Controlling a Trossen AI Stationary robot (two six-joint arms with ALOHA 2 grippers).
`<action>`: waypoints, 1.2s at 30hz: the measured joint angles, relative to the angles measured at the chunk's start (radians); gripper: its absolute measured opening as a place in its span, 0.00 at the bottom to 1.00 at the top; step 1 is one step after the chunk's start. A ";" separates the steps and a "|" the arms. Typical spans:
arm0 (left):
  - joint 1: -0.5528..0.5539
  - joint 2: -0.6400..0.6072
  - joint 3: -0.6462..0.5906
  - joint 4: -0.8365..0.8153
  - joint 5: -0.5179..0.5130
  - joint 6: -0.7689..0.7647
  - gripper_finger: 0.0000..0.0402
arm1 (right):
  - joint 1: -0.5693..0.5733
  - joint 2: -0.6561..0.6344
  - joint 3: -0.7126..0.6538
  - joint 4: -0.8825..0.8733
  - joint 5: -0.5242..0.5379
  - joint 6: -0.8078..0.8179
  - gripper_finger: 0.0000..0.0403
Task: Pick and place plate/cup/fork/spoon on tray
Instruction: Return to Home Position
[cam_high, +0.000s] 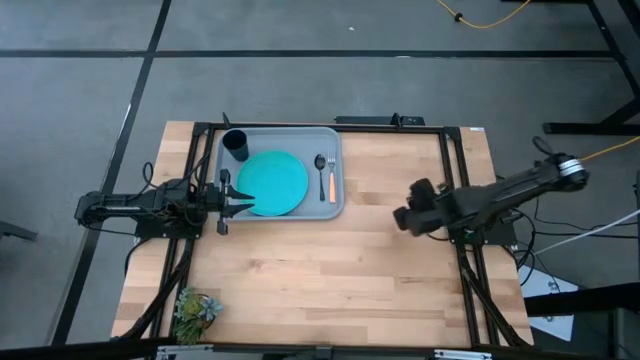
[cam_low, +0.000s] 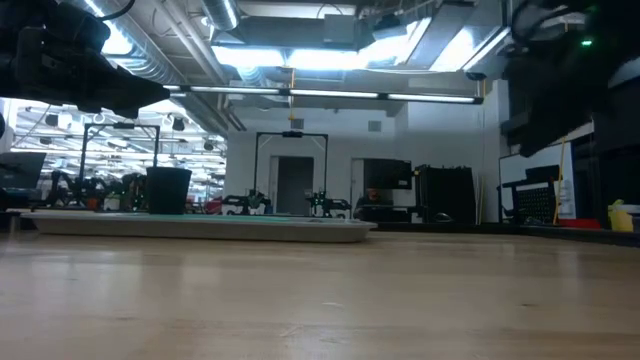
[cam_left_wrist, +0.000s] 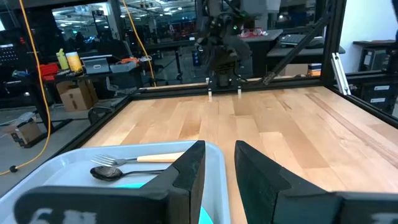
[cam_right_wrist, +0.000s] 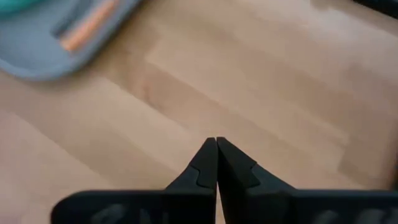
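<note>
High view alone shows plate (cam_high: 272, 182), cup (cam_high: 236, 146), spoon (cam_high: 320, 172) and fork (cam_high: 331, 180) together on tray (cam_high: 335, 205). Left wrist view: left fingers (cam_left_wrist: 189, 168) parted, empty, over tray's edge. Right wrist view: right fingers (cam_right_wrist: 205, 165) clenched together, empty, above bare worktop (cam_right_wrist: 280, 93).

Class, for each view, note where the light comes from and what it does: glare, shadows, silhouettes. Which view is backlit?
Low view: backlit; bright ceiling lights behind turn the cup into a dark silhouette on the tray. High view: even light, barely any shadow round the plate. Left wrist view: bright lights in the room beyond, the table evenly lit.
</note>
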 joint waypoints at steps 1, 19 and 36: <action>0.000 0.000 0.000 0.000 0.000 0.000 0.20 | 0.000 -0.057 -0.040 0.034 0.019 -0.008 0.01; 0.000 0.001 0.000 0.000 0.000 0.000 0.20 | 0.018 -0.810 -0.662 0.926 -0.381 -1.049 0.02; 0.000 0.001 0.000 0.000 0.000 0.000 0.20 | -0.086 -1.002 -0.722 1.022 -0.638 -1.254 0.03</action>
